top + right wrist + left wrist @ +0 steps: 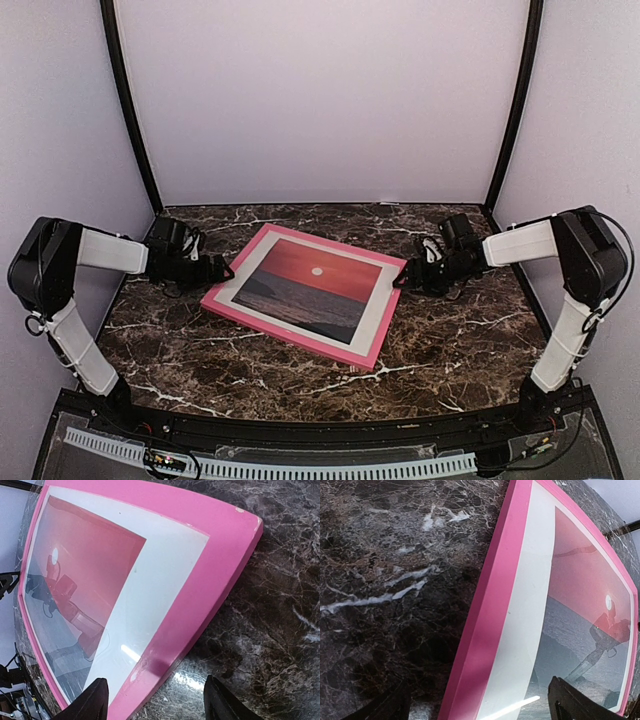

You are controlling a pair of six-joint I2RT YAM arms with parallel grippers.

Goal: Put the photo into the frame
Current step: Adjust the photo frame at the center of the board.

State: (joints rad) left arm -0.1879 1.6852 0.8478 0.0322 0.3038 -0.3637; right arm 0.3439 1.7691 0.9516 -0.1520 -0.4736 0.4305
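— Left claw (224, 270) sits spread wide at the left corner of the frame (210, 595), holding nothing. The right claw (400, 276) mirrors it at the opposite corner, fingers (92, 702) apart, pink edge between them and no grip.

— And the photo (315, 280)?

— Face up inside the frame, sunset showing, white border all round as far as the overhead view tells. The frame lies flat on the marble surface (450, 350), turned at an angle, about midway between the two claws.

— So the job looks all but done.

— That's the read. What's left, by the look of it, is a squaring nudge or a clean exit. To do it well, both claws should draw straight back along their own lines with fingers apart, so no pad catches the pink rim and skews it. If a nudge is wanted, press both corners together, gently, or the frame will likely spin on that slick stone.

— Anything in the way?

— Little. Enclosure walls (50, 130) stand close on both outer sides, so a retreat has limited room. The face is glossy. Both wrist views show the robot mirrored in it, which makes it hard to tell whether the print sits fully flush.
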